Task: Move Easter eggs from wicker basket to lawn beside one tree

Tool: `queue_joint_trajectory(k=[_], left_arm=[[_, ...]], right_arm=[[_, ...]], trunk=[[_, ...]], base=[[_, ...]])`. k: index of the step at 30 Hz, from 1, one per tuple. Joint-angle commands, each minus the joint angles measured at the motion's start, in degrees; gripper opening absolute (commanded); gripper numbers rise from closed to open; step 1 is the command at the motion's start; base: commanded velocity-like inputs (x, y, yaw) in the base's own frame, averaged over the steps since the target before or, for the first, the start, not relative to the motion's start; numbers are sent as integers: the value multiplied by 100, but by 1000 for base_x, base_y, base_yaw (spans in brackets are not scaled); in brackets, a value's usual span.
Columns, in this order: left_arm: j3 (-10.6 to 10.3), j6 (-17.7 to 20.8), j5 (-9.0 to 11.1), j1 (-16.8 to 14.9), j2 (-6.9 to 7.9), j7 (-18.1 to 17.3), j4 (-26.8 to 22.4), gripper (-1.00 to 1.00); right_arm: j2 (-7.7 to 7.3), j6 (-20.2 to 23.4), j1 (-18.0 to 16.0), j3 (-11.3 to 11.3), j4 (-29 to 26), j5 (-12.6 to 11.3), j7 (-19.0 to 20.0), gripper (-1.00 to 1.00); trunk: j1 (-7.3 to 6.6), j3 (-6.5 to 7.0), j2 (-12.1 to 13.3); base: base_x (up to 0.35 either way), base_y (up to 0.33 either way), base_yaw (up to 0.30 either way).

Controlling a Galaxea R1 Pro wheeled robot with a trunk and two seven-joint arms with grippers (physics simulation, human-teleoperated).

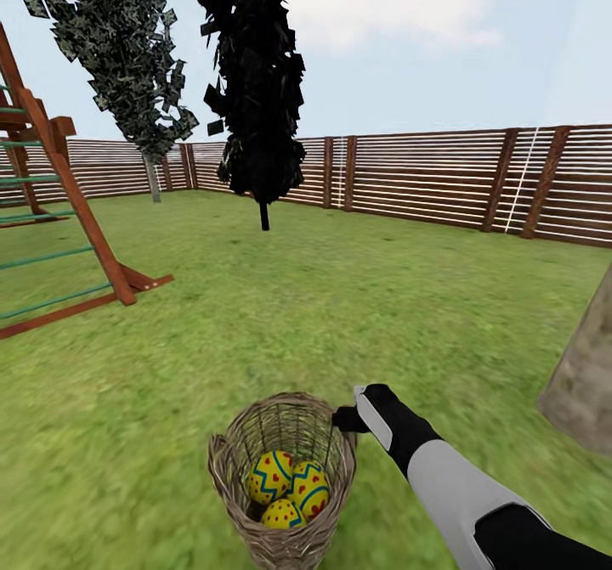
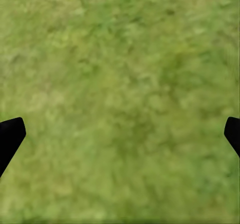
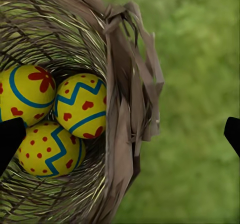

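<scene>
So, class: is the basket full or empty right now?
Not empty: the basket stands upright on the lawn with all three eggs lying together at its bottom.

We see three yellow Easter eggs [image 1: 289, 487] clustered inside the upright wicker basket [image 1: 285, 540] on the lawn [image 1: 340, 315], left of the tree's trunk [image 1: 586, 383].

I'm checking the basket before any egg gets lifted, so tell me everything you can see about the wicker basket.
The wicker basket is small, round and bucket-shaped, woven of tan-brown strands with a thick, ragged braided rim. It stands upright on the lawn, just ahead of the robot. All three Easter eggs lie huddled at its bottom, yellow with red marks and blue bands. The right gripper hovers at the rim's right side, open, its fingers straddling the wall in the right wrist view; actual contact cannot be told.
</scene>
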Motion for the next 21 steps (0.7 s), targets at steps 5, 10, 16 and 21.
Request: queue_joint_trajectory(k=[5,10,16,21], left_arm=[[6,43,-41,-7,-2,-52,-6,100],[6,43,-41,-7,-3,-52,-6,100],[6,43,-41,-7,-4,-52,-8,100],[6,43,-41,-7,-4,-52,-8,100]], right_arm=[[-5,15,-5,37,-11,-61,-54,100],[-5,18,-5,33,-9,-61,-54,100],[-5,36,-5,29,-6,-61,-54,100],[-5,35,-4,29,-7,-61,-54,100]], trunk=[[-112,84,199],[-221,174,400],[-353,282,640],[-463,371,841]], base=[[0,0,0],[0,0,0],[0,0,0],[0,0,0]])
